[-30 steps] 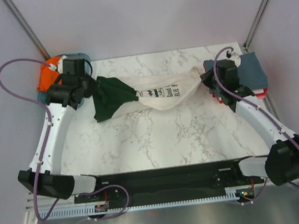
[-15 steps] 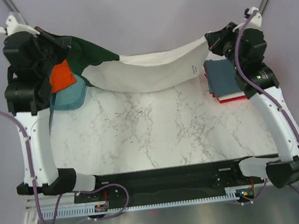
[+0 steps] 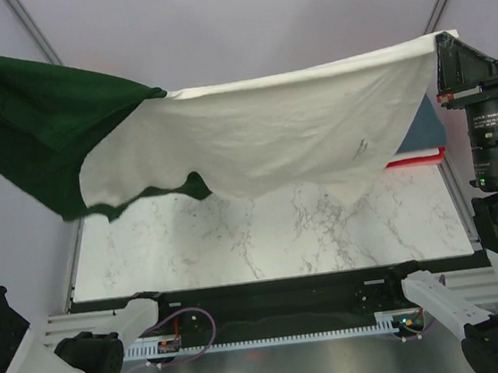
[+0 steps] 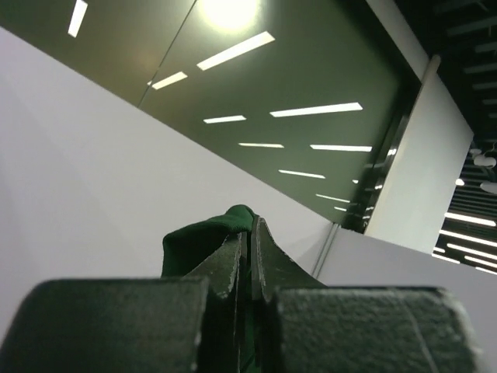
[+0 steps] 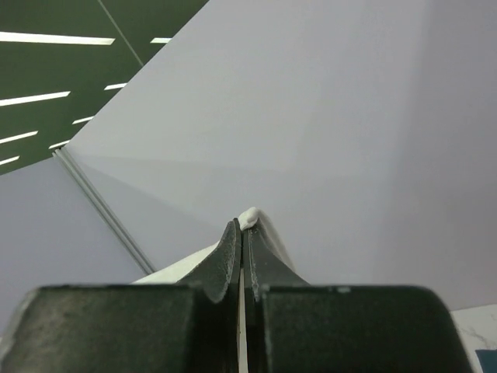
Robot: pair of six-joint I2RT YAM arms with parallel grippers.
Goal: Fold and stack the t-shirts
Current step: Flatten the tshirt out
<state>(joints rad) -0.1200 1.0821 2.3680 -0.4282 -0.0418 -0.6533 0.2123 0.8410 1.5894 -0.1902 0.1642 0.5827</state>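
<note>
Between left end effector (image 4: 250,229) and right end effector (image 5: 241,227): cream t-shirt (image 3: 261,135) stretched.

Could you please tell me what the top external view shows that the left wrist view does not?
Only the top external view shows the whole cream t-shirt spread in the air above the marble table, and the folded stack at the table's right edge. Only the left wrist view shows the left claw, shut on cloth, with ceiling lights behind it. Both views show the shirt's dark green sleeve.
</note>
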